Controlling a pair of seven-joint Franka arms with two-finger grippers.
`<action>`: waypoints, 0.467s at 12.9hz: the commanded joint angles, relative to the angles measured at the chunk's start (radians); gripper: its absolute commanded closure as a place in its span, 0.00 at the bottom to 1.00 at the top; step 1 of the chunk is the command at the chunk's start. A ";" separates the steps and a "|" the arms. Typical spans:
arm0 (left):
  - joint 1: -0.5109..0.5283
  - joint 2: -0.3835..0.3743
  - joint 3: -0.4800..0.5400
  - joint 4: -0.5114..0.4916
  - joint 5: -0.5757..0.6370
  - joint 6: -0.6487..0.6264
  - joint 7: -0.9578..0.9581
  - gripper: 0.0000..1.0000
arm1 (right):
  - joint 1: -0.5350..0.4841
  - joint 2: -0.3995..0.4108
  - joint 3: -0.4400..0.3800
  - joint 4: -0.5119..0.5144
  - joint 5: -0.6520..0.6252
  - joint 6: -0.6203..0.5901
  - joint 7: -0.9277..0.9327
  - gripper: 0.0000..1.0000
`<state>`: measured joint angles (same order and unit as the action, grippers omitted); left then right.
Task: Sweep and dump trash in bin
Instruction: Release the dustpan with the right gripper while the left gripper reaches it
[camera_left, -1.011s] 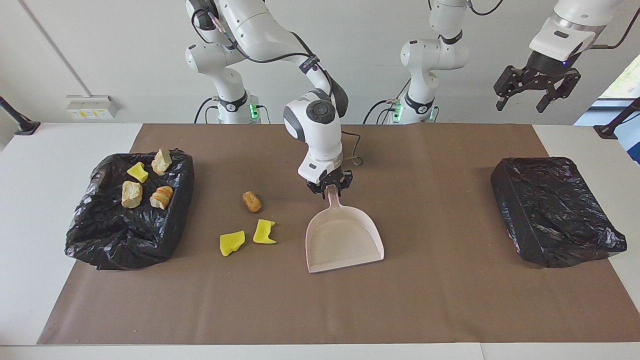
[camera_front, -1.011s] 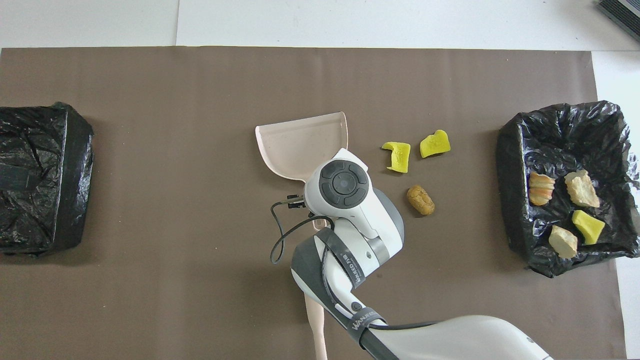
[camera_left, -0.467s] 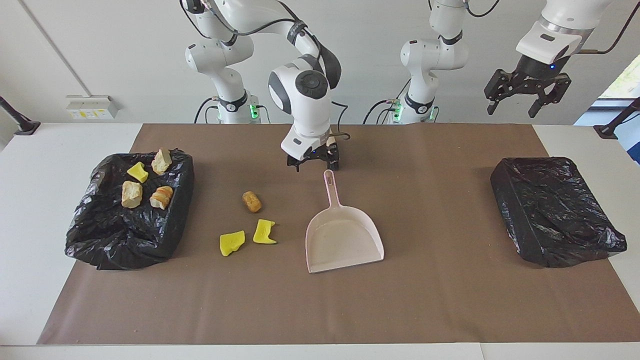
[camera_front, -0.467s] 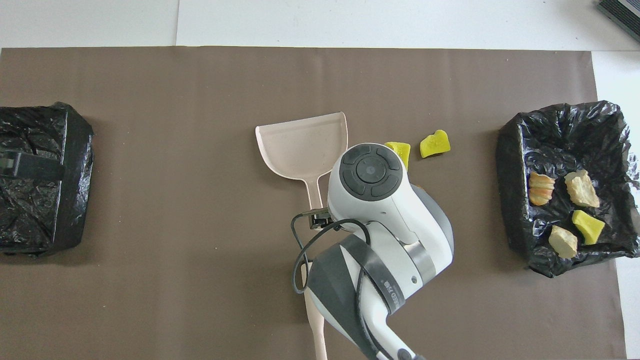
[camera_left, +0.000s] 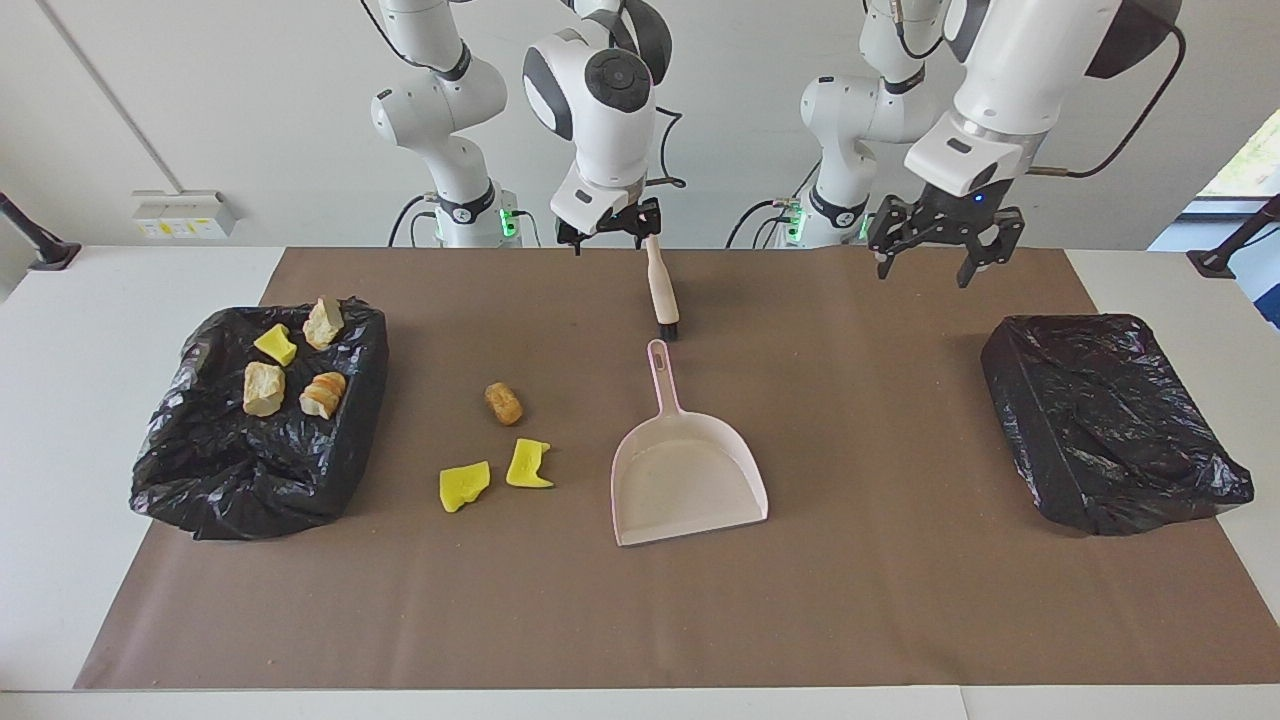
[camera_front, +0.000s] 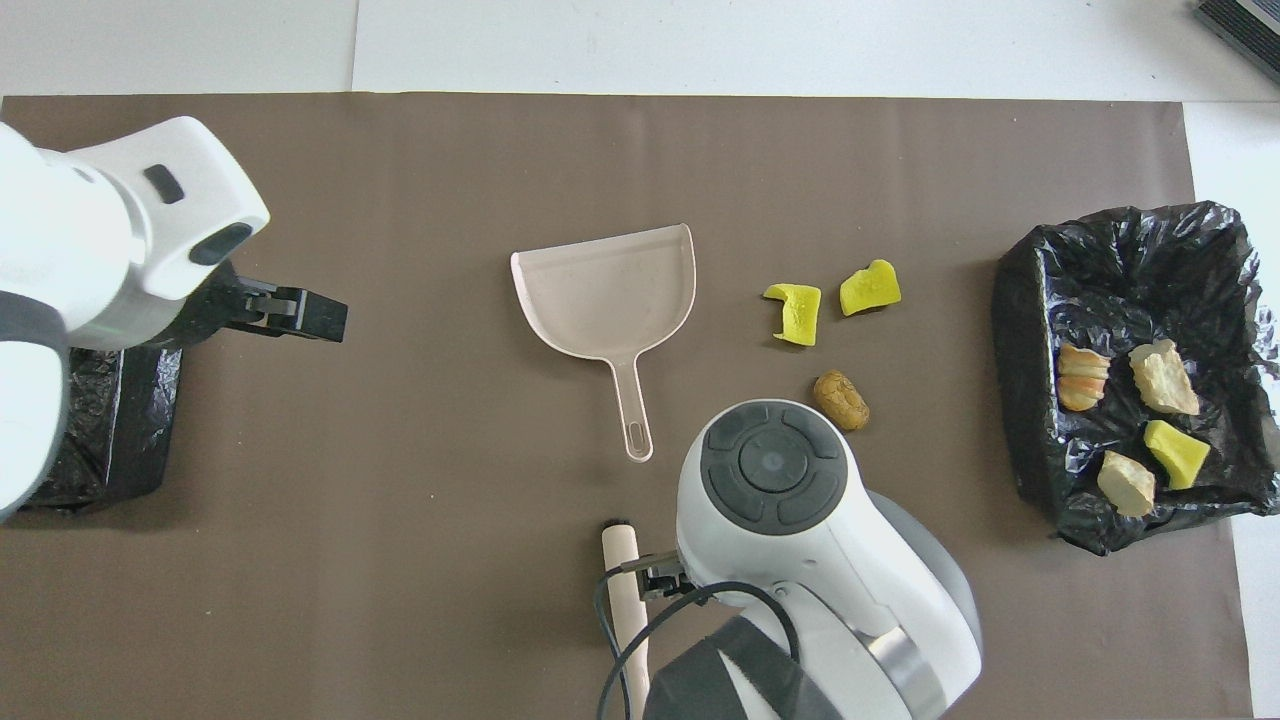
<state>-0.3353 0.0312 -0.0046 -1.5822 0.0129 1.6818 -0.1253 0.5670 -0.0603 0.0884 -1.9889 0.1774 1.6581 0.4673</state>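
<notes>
Note that the right gripper has released the dustpan at frame centre and risen, jaws open, above the brush. The left gripper, also open, has descended at upper right. Three scraps remain unswept beside the dustpan; sweeping comes next.

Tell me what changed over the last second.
The right pincer let go of the pink plastic dustpan and rose back over the wooden hand brush. The left pincer, open, swung in over the table. Dustpan and loose scraps stayed put.
</notes>
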 joint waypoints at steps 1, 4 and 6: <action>-0.082 0.015 0.015 -0.059 0.004 0.099 -0.092 0.00 | 0.039 -0.160 -0.001 -0.250 0.075 0.145 -0.024 0.00; -0.165 0.071 0.015 -0.081 0.004 0.179 -0.239 0.00 | 0.094 -0.164 0.001 -0.371 0.116 0.253 -0.024 0.00; -0.232 0.120 0.015 -0.098 0.004 0.242 -0.331 0.00 | 0.158 -0.180 0.001 -0.428 0.143 0.311 -0.007 0.00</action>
<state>-0.5065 0.1174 -0.0062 -1.6575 0.0129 1.8620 -0.3804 0.6902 -0.1999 0.0902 -2.3437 0.2795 1.9125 0.4675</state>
